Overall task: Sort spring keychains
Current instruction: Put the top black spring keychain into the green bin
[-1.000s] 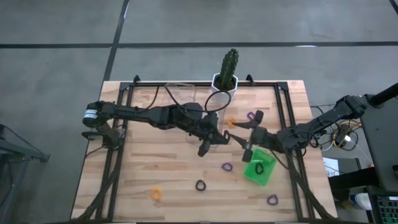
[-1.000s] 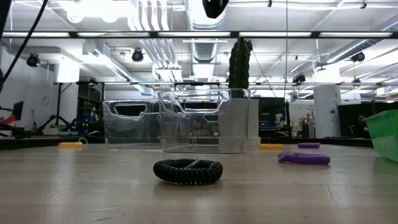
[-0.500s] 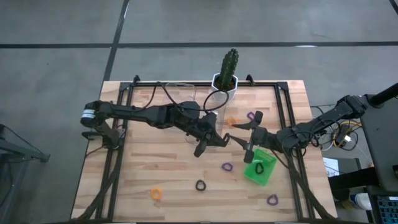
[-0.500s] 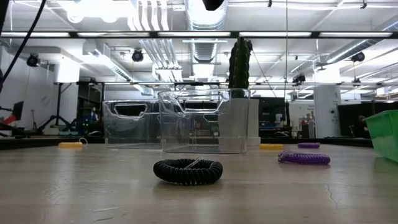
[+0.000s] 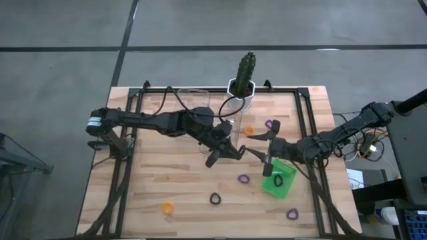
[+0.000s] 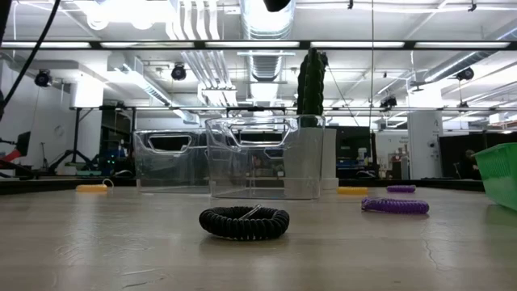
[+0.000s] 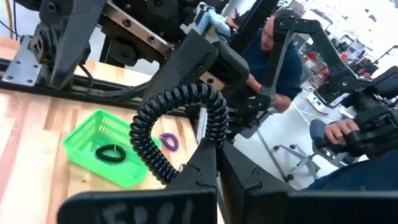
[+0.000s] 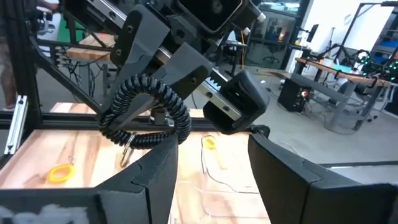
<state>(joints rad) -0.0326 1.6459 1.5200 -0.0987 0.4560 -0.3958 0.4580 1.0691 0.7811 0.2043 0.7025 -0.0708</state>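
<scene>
Drifting slightly bench-front: left hand [image 5: 221,152] gripping black coiled spring keychain [image 7: 177,127]; handing off to part-open right hand [image 5: 259,154]; next needing alignment.

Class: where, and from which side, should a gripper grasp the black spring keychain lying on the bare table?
I would grip one arc of the black spring keychain, one finger inside the ring, one outside, coming straight down. It lies flat with an open centre, and its low coil gives a sideways approach little to catch.
</scene>
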